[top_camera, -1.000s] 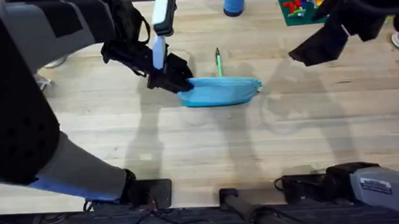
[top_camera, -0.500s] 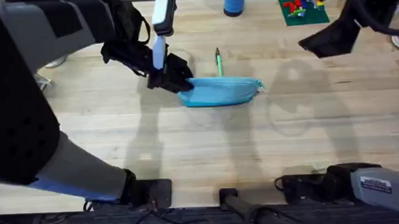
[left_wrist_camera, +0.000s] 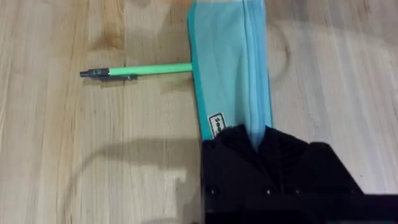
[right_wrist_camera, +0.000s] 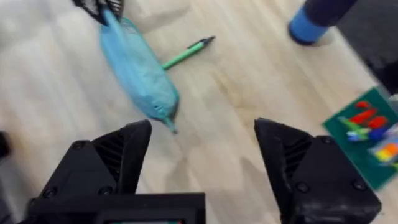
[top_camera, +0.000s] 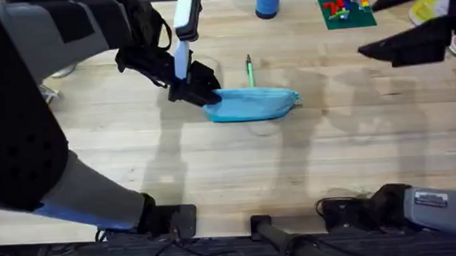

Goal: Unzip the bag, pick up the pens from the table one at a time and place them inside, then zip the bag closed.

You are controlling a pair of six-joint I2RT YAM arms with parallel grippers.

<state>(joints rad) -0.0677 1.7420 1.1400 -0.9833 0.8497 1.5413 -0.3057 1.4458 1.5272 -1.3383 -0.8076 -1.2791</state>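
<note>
- The bag (top_camera: 252,104) lies mid-worktop (top_camera: 237,166), one green pen (top_camera: 249,69) touching its far side.
- The left hand (top_camera: 198,91) is clenched on the bag's end.
- The right hand (right_wrist_camera: 202,155), released and wide, hangs well apart.
- Judged step: unzipping; next, the right hand must catch the zipper pull.

The right pincer (top_camera: 379,52) has drawn farther right and away from the bag (top_camera: 252,104).
</note>
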